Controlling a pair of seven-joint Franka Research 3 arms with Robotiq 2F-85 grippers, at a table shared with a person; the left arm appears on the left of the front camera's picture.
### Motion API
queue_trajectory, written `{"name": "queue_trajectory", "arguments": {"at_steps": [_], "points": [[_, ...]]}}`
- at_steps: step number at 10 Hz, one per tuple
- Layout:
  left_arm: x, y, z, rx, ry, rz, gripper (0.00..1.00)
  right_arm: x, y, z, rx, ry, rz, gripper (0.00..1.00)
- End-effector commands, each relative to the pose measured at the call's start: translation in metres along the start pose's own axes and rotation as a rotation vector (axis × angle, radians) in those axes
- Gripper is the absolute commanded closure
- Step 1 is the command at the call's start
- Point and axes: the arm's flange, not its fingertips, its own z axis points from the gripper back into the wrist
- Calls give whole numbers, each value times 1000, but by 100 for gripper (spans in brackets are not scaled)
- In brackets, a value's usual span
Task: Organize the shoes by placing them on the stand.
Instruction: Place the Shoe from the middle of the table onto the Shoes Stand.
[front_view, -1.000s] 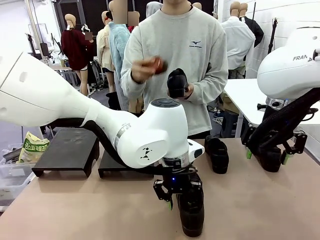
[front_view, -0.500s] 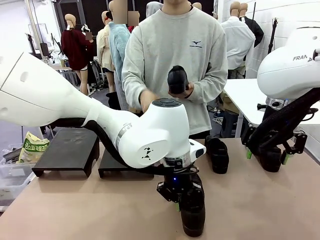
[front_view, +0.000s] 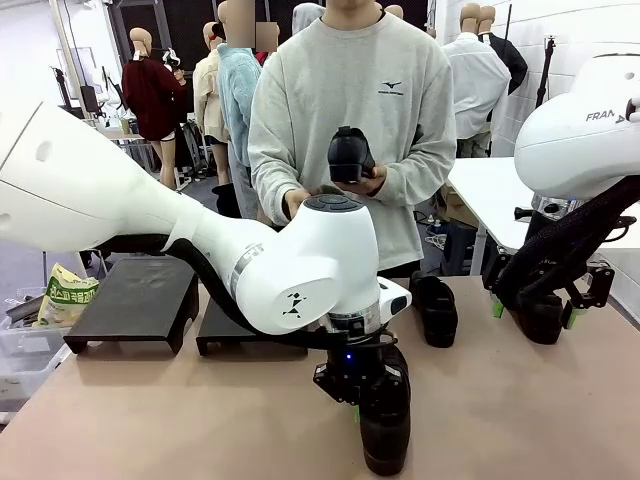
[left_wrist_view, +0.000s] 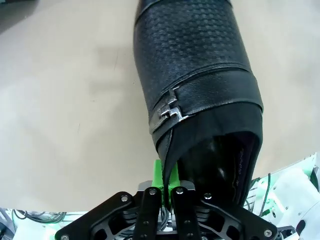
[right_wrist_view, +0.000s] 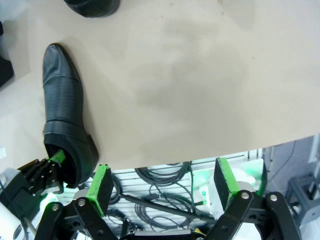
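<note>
table (front_view: 150, 420): tan, bearing black stand (front_view: 135, 300) at far left.
left arm (front_view: 200, 240): reaching across the middle, wrist pointing down; left gripper (front_view: 368, 398) pinched tight on the heel collar of a shoe (front_view: 387, 435) at the table's near edge.
right gripper (front_view: 535, 312): hovering low at right, pads wide apart, empty.
second shoe (front_view: 436, 308): at the table's far edge.
third shoe (front_view: 350, 155): raised in person's hand (front_view: 375, 183), beyond the far side.

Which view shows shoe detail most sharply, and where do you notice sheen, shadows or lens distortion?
Left wrist view: the shoe is crisp, embossed grain and buckle clear, sheen on its strap. Right wrist view: faint blotchy shadows on the table, whose edge bows slightly. Front view: even light, that shoe reads near-featureless black.
</note>
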Motion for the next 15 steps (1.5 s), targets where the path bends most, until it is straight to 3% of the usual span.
{"name": "queue_trajectory", "arguments": {"at_steps": [1,15], "points": [[1,-1,-3,-5,-3,-1,100,3,1,1,-8,-2,5,0],[1,-1,-3,-5,-3,-1,100,3,1,1,-8,-2,5,0]]}}
